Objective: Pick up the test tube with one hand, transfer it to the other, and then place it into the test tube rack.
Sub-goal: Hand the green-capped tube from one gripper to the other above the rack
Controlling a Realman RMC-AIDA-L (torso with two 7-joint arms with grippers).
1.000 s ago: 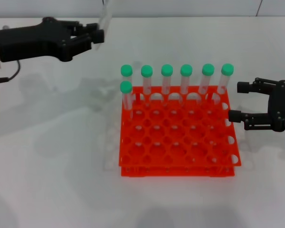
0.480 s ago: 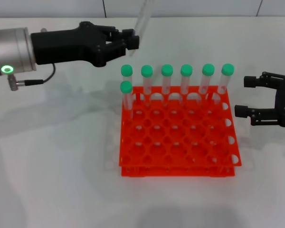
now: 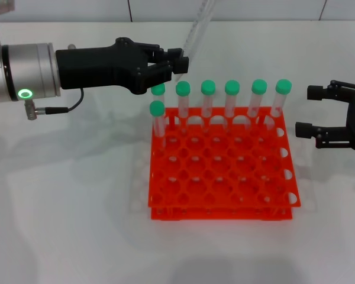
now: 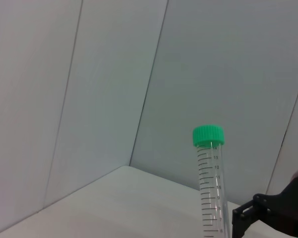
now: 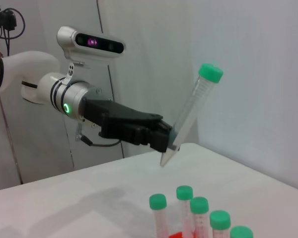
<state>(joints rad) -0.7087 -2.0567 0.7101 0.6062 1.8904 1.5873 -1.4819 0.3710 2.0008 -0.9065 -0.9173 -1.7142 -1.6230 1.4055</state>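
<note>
The test tube [image 5: 191, 113] is gripped near its lower end by the left gripper [image 3: 178, 64], whose fingers are closed on it. The tube is held tilted in the air, above and behind the back-left corner of the test tube rack [image 3: 222, 171]. The right gripper [image 3: 315, 111] is seen just beside the rack's right edge, its fingers spread and holding nothing.

Plain white matte desk [image 3: 65, 207] fills pretty much the whole head view, with soft grey shadows spread across it. Behind it is a pale grey panelled wall [image 4: 109, 74], smooth flat panels split by thin dark vertical seams. The right wrist view shows the same wall [image 5: 258, 59] meeting the far edge of the desk. Lighting is even and diffuse, no hard glare anywhere.
</note>
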